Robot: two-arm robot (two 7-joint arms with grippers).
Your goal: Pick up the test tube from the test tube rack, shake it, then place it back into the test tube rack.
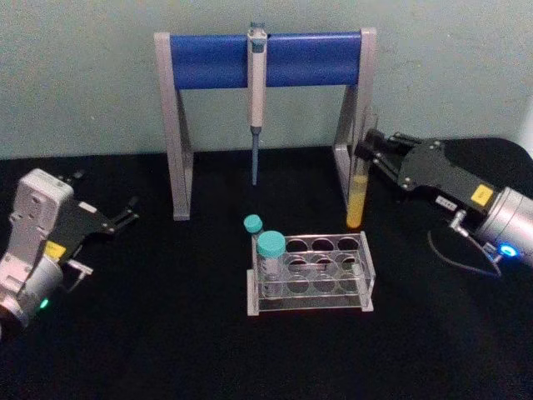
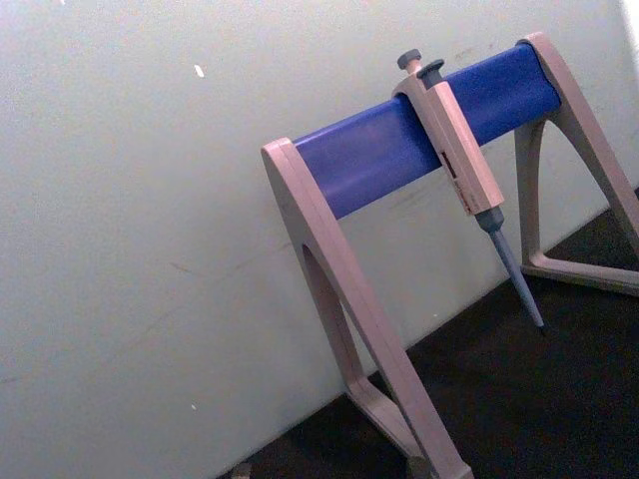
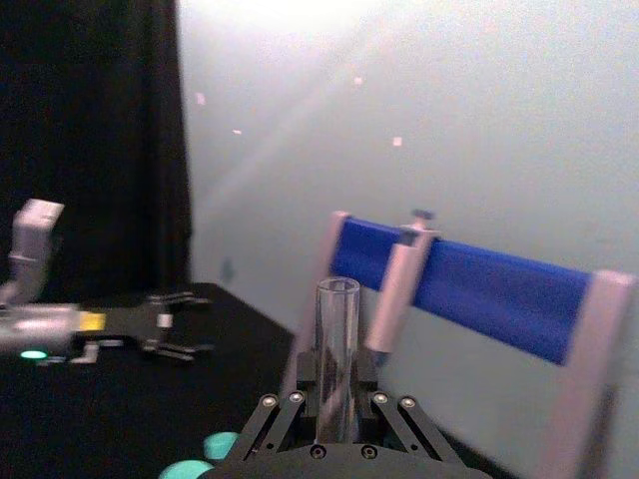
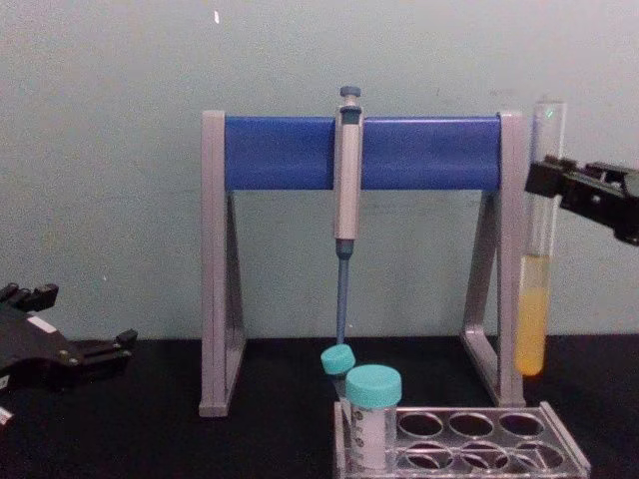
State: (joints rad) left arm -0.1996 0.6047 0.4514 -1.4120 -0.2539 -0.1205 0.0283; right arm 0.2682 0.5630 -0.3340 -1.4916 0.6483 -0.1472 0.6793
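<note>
On the black desk [image 1: 166, 333] we count one test tube rack [image 1: 310, 303], near centre, with two teal-capped tubes [image 1: 270, 250] standing at its left end. The far one is partly hidden behind the near one. The rack has eight holes, in two rows of four. Behind it there is one pipette stand [image 1: 308, 60] with one pipette [image 1: 256, 92] hanging from its blue bar.

There is one test tube [image 1: 356, 204], out of the rack. It is upright in the air, just beyond the rack's far right corner and in front of the stand's right leg. Yellow liquid fills its lower part, and its bottom is above the rack's top plate. The right claw [image 1: 364, 154] is clamped on its upper part. The chest view cuts off that arm and the rack's near edge.

The left claw [image 1: 127, 213] is parked at the far left, fingers wide apart and holding nothing.
</note>
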